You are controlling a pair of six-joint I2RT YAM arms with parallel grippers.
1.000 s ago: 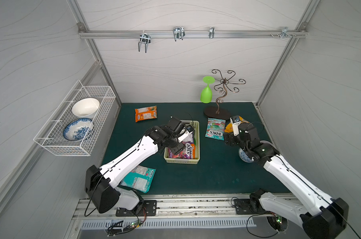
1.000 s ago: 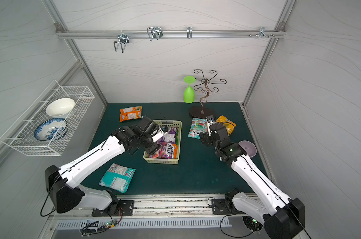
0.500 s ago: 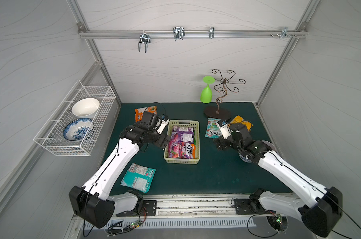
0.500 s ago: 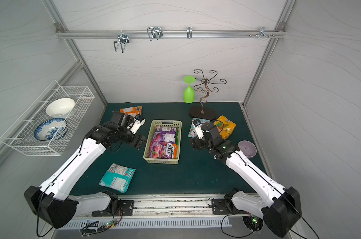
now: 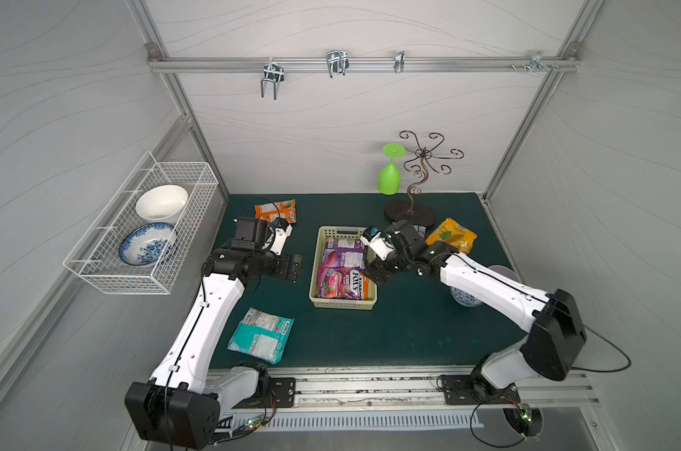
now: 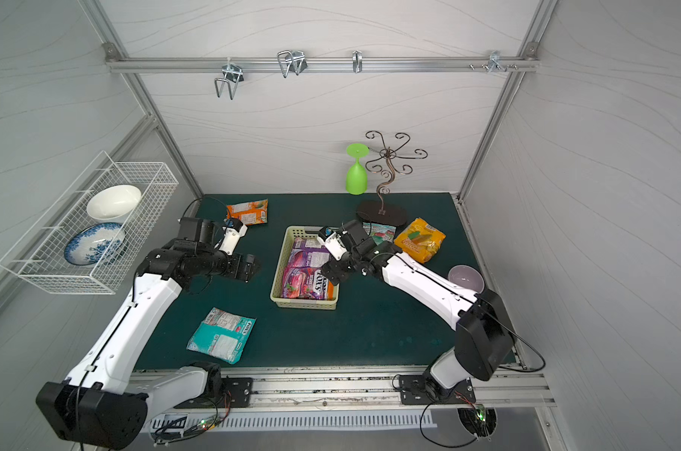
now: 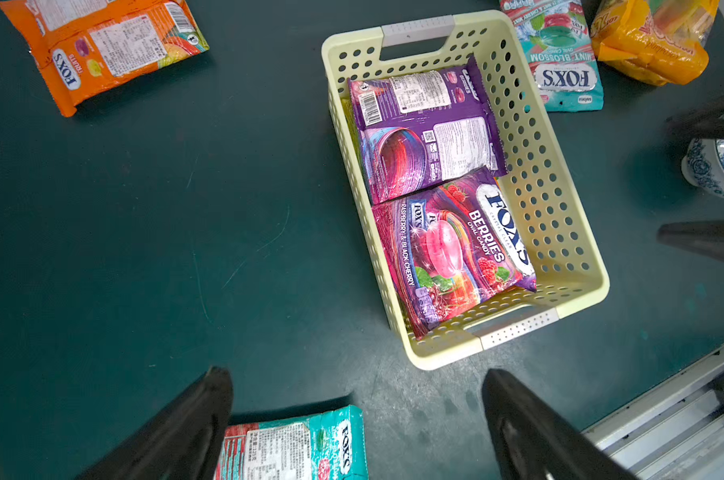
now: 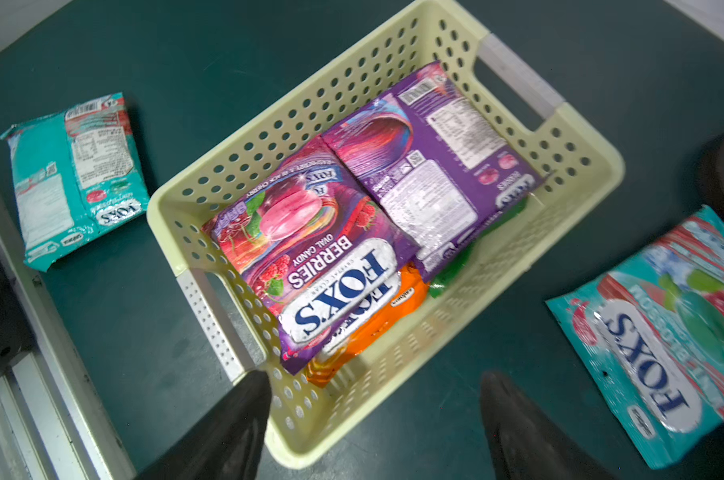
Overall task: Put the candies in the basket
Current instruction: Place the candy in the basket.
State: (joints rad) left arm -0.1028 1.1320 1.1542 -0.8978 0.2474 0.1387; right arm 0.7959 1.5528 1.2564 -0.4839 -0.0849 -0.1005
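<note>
The pale yellow basket (image 5: 314, 273) (image 6: 303, 304) (image 7: 534, 166) (image 8: 310, 124) sits mid-table with two purple candies (image 5: 342, 269) (image 7: 430, 137) on top and an orange one (image 8: 368, 328) beneath. Loose candies lie around it: orange (image 5: 276, 211) (image 7: 102, 54) at the back left, teal (image 5: 262, 336) (image 8: 73, 178) at the front left, teal mint (image 6: 379, 232) (image 8: 663, 332) and yellow (image 5: 452, 234) at the back right. My left gripper (image 5: 294, 267) (image 7: 358, 374) hangs open and empty left of the basket. My right gripper (image 5: 374, 273) (image 8: 376, 378) is open and empty over the basket's right wall.
A white wire basket (image 5: 143, 234) with two bowls hangs on the left wall. A green goblet (image 5: 389, 175) and a curly metal stand (image 5: 413, 211) are at the back. A blue-patterned cup (image 5: 463, 298) and a lilac bowl (image 6: 465, 277) sit under the right arm.
My left gripper has left the basket and moved left, opening wide. My right gripper has swung from the back-right packets to the basket's right side, its jaws narrowing slightly.
</note>
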